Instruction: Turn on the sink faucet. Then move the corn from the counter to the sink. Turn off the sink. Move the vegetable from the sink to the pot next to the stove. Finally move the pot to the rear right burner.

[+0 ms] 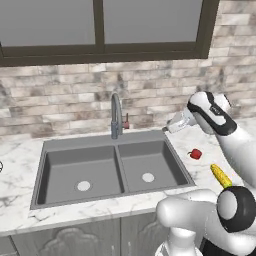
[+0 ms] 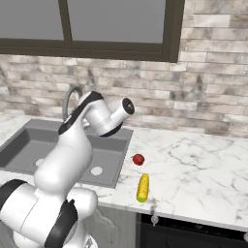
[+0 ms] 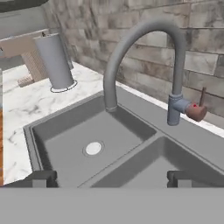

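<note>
A: Where is the sink faucet (image 3: 144, 57) standing right now?

B: It is rising from the back rim of the sink (image 1: 112, 170), just behind the divider between the two basins. Its gooseneck is arching out over the sink, and the small red-tipped lever (image 3: 195, 111) is sticking out at the side of the base. No water is showing at the spout, so I am judging the first step, turning the faucet on, as the one in hand and not yet done.

A: And the claw?

B: The claw (image 3: 111, 178) is hovering over the sink with its two dark tips spread as wide as they go, and it is holding nothing. It is sitting apart from the faucet, facing it across the basins.

A: What is the next move asking for?

B: As I see it, the claw is needing to travel forward and over to the lever's side, then push or nudge that red tip. The lever is small, so the approach is calling for careful aim; a miss would be brushing the spout instead.

A: And the corn (image 2: 143, 187)?

B: It is lying on the desk (image 2: 193, 164) right of the sink, near the front edge, with a small red object (image 2: 138, 159) a little behind it. Both are waiting untouched, well apart from the claw.
</note>
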